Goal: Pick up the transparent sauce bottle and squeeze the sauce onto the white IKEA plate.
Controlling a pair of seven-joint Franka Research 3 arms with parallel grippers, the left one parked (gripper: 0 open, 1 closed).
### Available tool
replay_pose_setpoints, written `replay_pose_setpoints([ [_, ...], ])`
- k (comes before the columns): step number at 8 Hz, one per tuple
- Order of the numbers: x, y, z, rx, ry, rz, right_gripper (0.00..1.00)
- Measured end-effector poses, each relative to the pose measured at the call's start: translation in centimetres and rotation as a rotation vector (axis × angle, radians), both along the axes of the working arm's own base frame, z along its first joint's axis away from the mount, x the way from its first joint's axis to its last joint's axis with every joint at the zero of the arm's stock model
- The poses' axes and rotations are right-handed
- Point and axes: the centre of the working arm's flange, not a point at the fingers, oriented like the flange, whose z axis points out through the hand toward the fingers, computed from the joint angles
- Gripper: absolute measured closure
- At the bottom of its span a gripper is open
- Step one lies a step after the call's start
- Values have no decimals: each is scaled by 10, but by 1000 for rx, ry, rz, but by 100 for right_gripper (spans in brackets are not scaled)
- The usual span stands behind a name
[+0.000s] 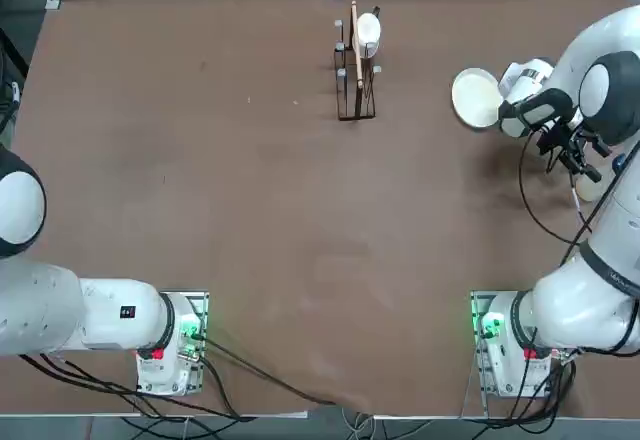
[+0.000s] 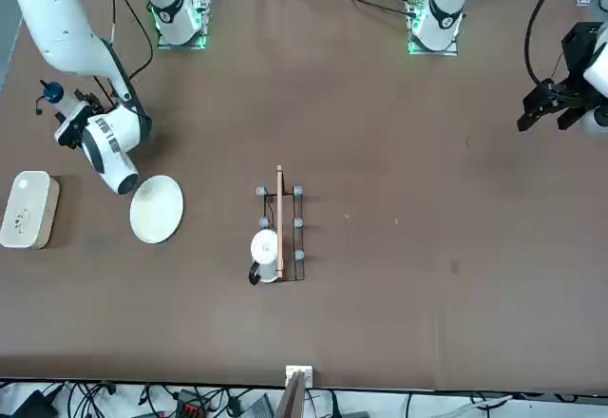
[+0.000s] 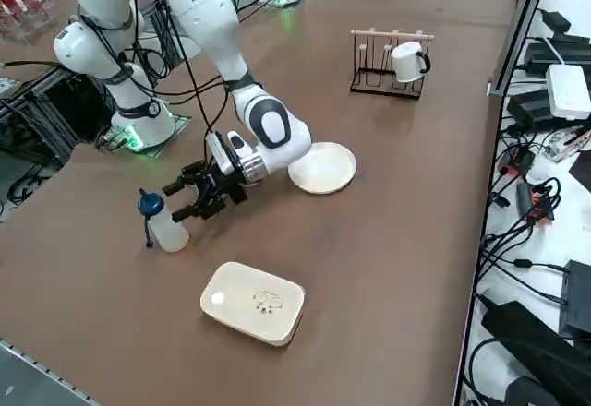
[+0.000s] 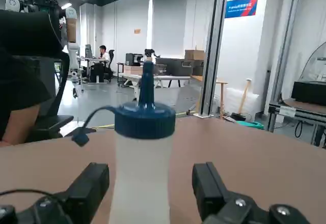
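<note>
The transparent sauce bottle [image 3: 166,231] stands upright near the table's right edge, whitish with a blue cap [image 3: 150,205] and its small tethered tip cap hanging at the side. My right gripper [image 3: 183,200] is low and level at the bottle, open. In the right wrist view the bottle [image 4: 141,183] stands between the two black fingers [image 4: 89,188], with a gap on each side. The white IKEA plate [image 3: 323,168] lies flat just behind the wrist, also seen as the plate [image 1: 475,97] from above and the plate [image 2: 157,209] from the front.
A white rounded-rectangular container [image 3: 254,302] lies at the table's edge past the bottle. A dark wire rack with a white mug [image 1: 357,65] stands at the far middle. A seated person's arm [image 4: 15,117] shows beyond the table's edge.
</note>
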Motion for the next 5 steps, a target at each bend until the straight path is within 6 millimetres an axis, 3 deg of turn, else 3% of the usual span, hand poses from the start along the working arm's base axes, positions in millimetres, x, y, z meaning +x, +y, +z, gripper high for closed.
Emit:
replay_pose_setpoints([
  [5, -7, -23, -10, -19, 11, -2, 0],
])
